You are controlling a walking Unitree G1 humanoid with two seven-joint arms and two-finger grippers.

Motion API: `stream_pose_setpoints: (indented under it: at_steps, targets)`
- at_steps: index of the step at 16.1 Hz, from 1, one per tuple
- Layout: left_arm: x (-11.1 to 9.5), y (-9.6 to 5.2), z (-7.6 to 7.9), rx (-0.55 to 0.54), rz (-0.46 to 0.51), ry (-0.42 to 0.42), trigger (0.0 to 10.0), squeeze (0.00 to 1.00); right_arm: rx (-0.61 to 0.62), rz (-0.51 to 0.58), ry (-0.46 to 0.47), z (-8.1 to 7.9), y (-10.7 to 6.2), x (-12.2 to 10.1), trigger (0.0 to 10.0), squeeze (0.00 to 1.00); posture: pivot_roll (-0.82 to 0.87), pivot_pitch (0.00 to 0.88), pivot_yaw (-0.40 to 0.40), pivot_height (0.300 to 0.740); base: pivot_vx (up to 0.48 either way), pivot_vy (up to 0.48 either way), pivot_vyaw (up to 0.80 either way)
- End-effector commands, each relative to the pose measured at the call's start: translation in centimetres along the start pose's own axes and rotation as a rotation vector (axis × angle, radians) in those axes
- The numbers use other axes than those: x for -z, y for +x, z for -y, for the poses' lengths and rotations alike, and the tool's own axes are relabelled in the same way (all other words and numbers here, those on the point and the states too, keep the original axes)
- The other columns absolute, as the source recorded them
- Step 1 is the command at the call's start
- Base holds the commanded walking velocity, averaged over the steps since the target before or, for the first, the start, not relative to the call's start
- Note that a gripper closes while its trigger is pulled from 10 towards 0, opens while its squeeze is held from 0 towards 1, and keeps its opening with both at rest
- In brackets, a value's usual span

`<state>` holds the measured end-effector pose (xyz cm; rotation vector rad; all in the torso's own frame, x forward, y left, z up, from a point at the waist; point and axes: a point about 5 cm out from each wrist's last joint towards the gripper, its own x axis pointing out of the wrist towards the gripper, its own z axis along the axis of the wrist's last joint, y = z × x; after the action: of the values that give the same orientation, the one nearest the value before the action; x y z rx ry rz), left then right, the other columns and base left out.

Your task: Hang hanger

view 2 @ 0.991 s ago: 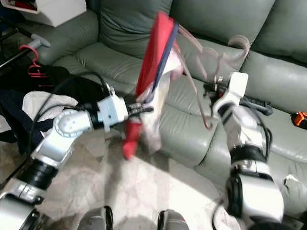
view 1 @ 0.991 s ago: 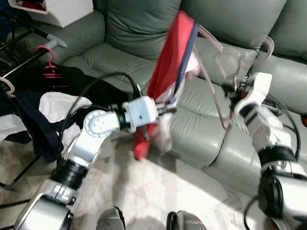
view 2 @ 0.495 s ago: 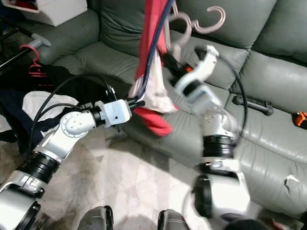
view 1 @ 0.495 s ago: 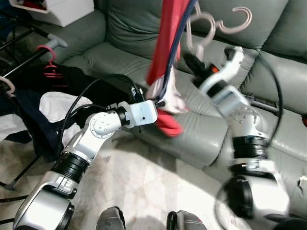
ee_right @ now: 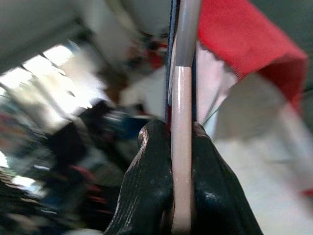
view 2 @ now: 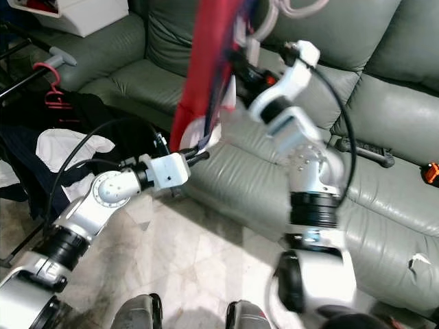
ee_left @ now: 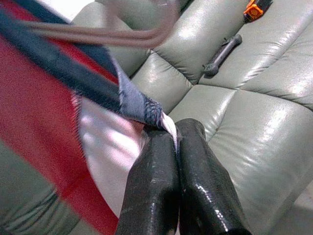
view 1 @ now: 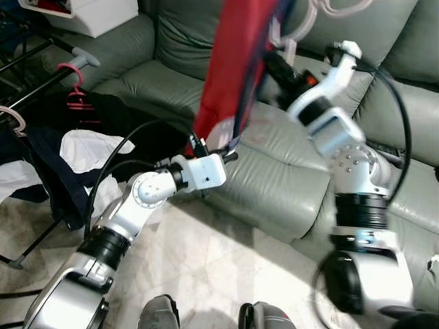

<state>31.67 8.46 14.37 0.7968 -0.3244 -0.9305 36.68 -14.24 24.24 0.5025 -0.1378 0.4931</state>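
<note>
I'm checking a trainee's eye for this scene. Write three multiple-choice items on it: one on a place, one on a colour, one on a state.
1. Where does the orange tool lie?
A. on the sofa
B. on the floor
C. on the white box

2. What colour is most of the garment held up between the arms?
A. green
B. red
C. yellow

3. How does the left gripper stand?
A. wide open
B. shut on the garment's edge
C. shut on a cable

Key:
1 A, it rests on a sofa cushion to the robot's right.
2 B, red cloth with dark blue trim.
3 B, the left wrist view shows the jaws pinching the cloth's edge.
</note>
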Motion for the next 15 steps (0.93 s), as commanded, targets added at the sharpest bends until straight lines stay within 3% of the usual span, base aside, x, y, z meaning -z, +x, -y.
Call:
stream_pose_setpoints:
  at_steps: [1,4,7,9,10,11,12,13,15]
  targets:
    - [0.8,-0.8,1.0,0.045,-0.036,-0.028,10.0,0.0,0.079,0.088,-0.167,1.5,-0.7,-2.1,10.0,0.0,-0.06,0.084,-0.021,0.74,0.0,0.0,0.0]
    - [1.2,-1.5,2.1,0.075,-0.048,-0.064,10.0,0.0,0.263,0.164,-0.269,4.4,-1.4,-4.3,10.0,0.0,-0.06,0.083,-0.018,0.74,0.0,0.0,0.0]
    - [1.2,-1.6,2.7,0.106,-0.045,-0.073,10.0,0.0,0.357,0.234,-0.353,5.4,-1.4,-6.0,10.0,0.0,-0.06,0.08,-0.016,0.74,0.0,0.0,0.0]
    - [1.1,-1.5,3.3,0.144,-0.047,-0.104,10.0,0.0,0.363,0.262,-0.268,5.5,-1.1,-6.0,10.0,0.0,-0.05,0.078,-0.016,0.74,0.0,0.0,0.0]
    - [1.1,-1.5,4.0,0.18,-0.05,-0.127,10.0,0.0,0.288,0.254,-0.26,4.4,-0.6,-5.3,10.0,0.0,-0.05,0.077,-0.016,0.74,0.0,0.0,0.0]
    - [1.1,-1.5,4.2,0.187,-0.053,-0.148,10.0,0.22,0.255,0.249,-0.262,3.9,-0.3,-5.0,10.0,0.0,-0.05,0.078,-0.014,0.74,0.0,0.0,0.0]
    - [1.1,-1.5,4.5,0.205,-0.053,-0.163,10.0,0.97,0.202,0.241,-0.281,3.2,-0.1,-4.6,10.0,0.0,-0.05,0.078,-0.014,0.74,0.0,0.0,0.0]
    - [1.0,-1.5,5.4,0.268,-0.061,-0.214,10.0,1.0,0.101,0.214,-0.331,1.8,0.3,-3.6,10.0,0.0,-0.05,0.078,-0.013,0.74,0.0,0.0,0.0]
    - [0.9,-1.7,6.0,0.319,-0.064,-0.235,10.0,1.0,0.045,0.189,-0.362,1.0,0.3,-2.9,10.0,0.0,-0.05,0.078,-0.013,0.74,0.0,0.0,0.0]
